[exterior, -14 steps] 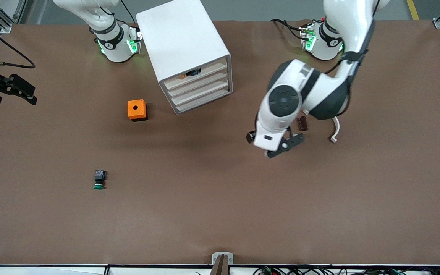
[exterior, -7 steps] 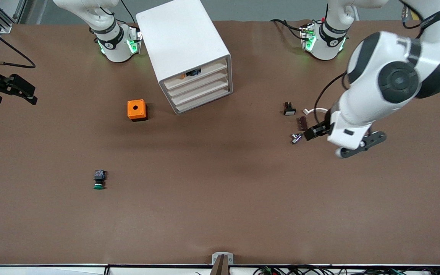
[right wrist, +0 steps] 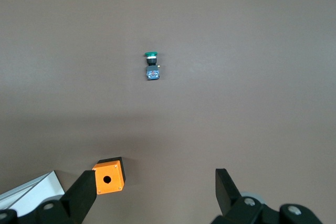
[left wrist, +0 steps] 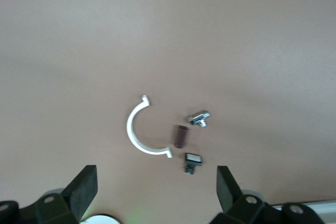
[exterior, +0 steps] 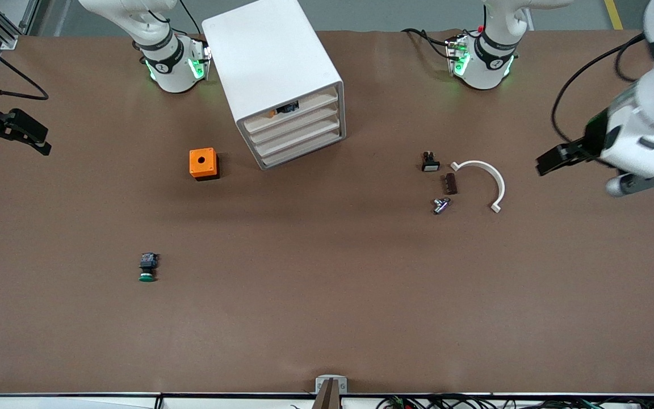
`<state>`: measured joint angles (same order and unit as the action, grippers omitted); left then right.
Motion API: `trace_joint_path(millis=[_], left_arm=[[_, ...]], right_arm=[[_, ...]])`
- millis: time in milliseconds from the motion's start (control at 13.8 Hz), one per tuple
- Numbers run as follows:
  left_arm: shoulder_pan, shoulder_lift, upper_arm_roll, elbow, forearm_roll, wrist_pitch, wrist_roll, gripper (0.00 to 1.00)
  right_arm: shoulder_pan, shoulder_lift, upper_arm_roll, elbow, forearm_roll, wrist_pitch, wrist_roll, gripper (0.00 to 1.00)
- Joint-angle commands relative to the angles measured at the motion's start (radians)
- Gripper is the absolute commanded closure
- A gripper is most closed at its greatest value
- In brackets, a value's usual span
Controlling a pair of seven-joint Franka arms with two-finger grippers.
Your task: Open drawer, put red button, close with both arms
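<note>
Both hands (left wrist: 155,192) (right wrist: 152,192) show cut off, fingers spread.

I see a matt brown table covering (exterior: 327,295) that looks like paper or felt, and a smooth white plastic boxy cabinet (exterior: 270,62). The orange plastic box (exterior: 202,163) looks matt; the small silver fitting (exterior: 440,205) looks like shiny metal. The curved white clip (exterior: 489,176) looks like smooth plastic.

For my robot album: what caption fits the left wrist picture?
Open left gripper above a white curved clip and three small parts on the brown table.
</note>
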<state>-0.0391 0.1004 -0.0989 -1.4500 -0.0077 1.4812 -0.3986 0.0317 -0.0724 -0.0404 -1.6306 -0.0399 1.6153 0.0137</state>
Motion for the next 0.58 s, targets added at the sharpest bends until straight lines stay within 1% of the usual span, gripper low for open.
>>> trace_joint_path(millis=[0,145,217,361,506], left_arm=[[0.059,-0.077,-0.012,-0.033,0.011,-0.025,0.111,0.00],[0.070,-0.143,-0.007,-0.070,0.012,-0.025,0.155,0.00],[0.091,-0.160,-0.007,-0.079,0.014,-0.027,0.185,0.00],[0.113,-0.168,0.007,-0.072,0.015,-0.032,0.265,0.00],[0.114,-0.183,0.019,-0.082,0.012,-0.062,0.277,0.00]], right_arm=[[-0.024,0.010,0.014,0.025,0.012,-0.017,-0.005,0.00],[-0.024,0.010,0.014,0.025,0.014,-0.017,-0.005,0.00],[-0.024,0.010,0.014,0.025,0.012,-0.017,-0.005,0.00],[-0.024,0.010,0.014,0.025,0.014,-0.017,-0.005,0.00],[-0.024,0.010,0.014,0.025,0.014,-0.017,-0.005,0.00]])
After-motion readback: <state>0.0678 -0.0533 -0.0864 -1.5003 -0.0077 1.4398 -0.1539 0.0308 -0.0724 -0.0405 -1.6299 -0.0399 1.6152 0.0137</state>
